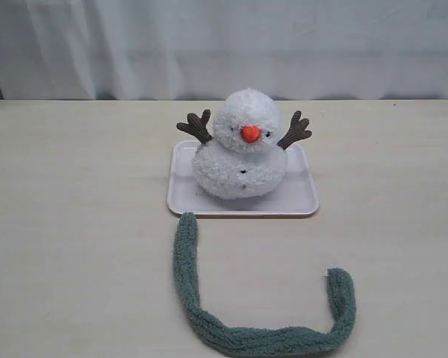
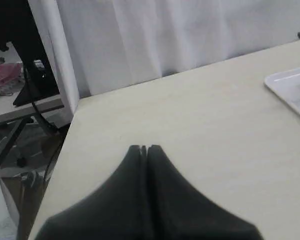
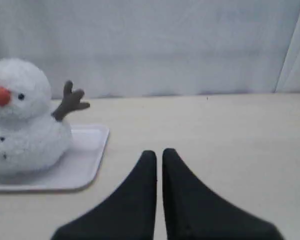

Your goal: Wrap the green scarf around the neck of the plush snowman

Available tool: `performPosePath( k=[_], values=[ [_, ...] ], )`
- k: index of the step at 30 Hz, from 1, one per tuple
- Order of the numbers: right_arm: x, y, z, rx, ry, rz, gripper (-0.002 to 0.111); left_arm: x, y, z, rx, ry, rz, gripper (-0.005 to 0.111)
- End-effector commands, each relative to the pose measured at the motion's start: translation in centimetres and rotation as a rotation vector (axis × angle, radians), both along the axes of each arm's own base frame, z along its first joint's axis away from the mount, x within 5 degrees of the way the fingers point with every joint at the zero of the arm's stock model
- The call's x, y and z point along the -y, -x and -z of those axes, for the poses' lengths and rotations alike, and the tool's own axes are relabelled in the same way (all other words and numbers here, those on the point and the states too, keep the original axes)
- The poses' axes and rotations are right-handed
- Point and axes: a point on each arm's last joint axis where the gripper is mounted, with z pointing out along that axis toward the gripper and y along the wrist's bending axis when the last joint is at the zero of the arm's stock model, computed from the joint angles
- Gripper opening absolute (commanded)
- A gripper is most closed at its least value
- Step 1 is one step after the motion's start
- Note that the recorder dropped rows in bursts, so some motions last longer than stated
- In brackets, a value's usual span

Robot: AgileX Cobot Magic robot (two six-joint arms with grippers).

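The plush snowman [image 1: 240, 146] sits upright on a white tray [image 1: 299, 195], its orange nose facing the front; the right wrist view also shows the snowman [image 3: 21, 120]. Its neck [image 1: 209, 147] is bare. The green scarf [image 1: 239, 328] lies on the table in a U shape in front of the tray, one end touching the tray's front edge. Neither arm appears in the exterior view. My left gripper [image 2: 145, 148] is shut and holds nothing, over the table near its corner. My right gripper [image 3: 159, 154] is shut with a thin slit between its tips, empty, beside the tray.
The tray's corner [image 2: 290, 87] shows in the left wrist view. The table's edge [image 2: 65, 150] drops off beside the left gripper, with a stand and cables [image 2: 30, 90] beyond it. A white curtain [image 1: 224, 45] hangs behind the table.
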Motion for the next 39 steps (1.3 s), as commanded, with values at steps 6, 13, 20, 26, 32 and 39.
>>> performPosePath(
  k=[6, 13, 20, 26, 32, 39],
  values=[
    [-0.2, 1.4, -5.8, 0.671, -0.157, -0.06, 0.004, 0.7, -0.1, -0.9, 0.089, 0.339, 0.036, 0.0],
    [-1.1, 2.0, -11.4, 0.761, -0.307, -0.214, 0.01, 0.7, 0.0, -0.5, 0.049, 0.28, 0.038, 0.0],
    [-1.2, -1.6, -16.6, 0.479, -0.189, -0.164, 0.058, 0.7, 0.0, -0.5, 0.049, 0.28, 0.038, 0.0],
    [-1.3, -7.7, -18.7, 0.271, -0.145, -0.155, 0.07, 0.7, 0.0, -0.5, 0.05, 0.28, 0.038, 0.0],
    [1.7, -15.3, -22.3, 0.096, 0.191, 0.158, 0.07, 0.7, 0.0, -0.6, 0.052, 0.28, 0.037, 0.0],
    [2.7, -23.1, -18.1, -0.579, 0.101, 0.263, 0.068, 0.7, 0.0, -0.6, 0.054, 0.28, 0.037, 0.0]
  ],
)
